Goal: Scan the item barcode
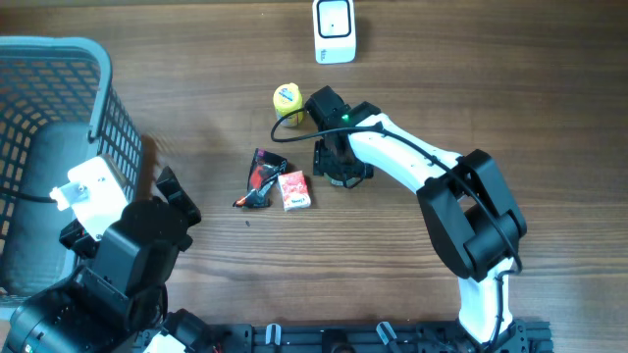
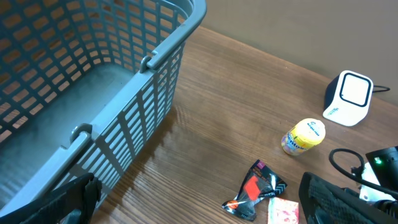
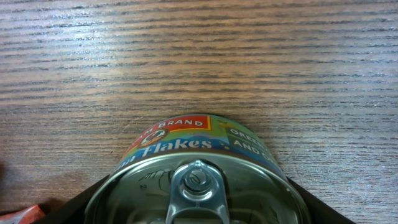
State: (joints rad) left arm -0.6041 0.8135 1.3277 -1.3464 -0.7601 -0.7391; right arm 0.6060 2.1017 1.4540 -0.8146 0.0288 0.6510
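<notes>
Right fingers (image 3: 317, 213) clasp the tuna can (image 3: 199, 152) on the desk (image 3: 199, 50), with the scanner (image 1: 335, 29) at its 12 o'clock. Left fingers (image 2: 329, 199) are spread and empty. The smooth round can may slip or turn, hiding its barcode.

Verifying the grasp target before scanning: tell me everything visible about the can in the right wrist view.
The can is a round metal tin, upright on the wooden table. Silver lid with a pull-ring tab; colourful label reading BRAND and Flakes. The right gripper straddles it, its dark fingers against both sides. No barcode shows.
</notes>
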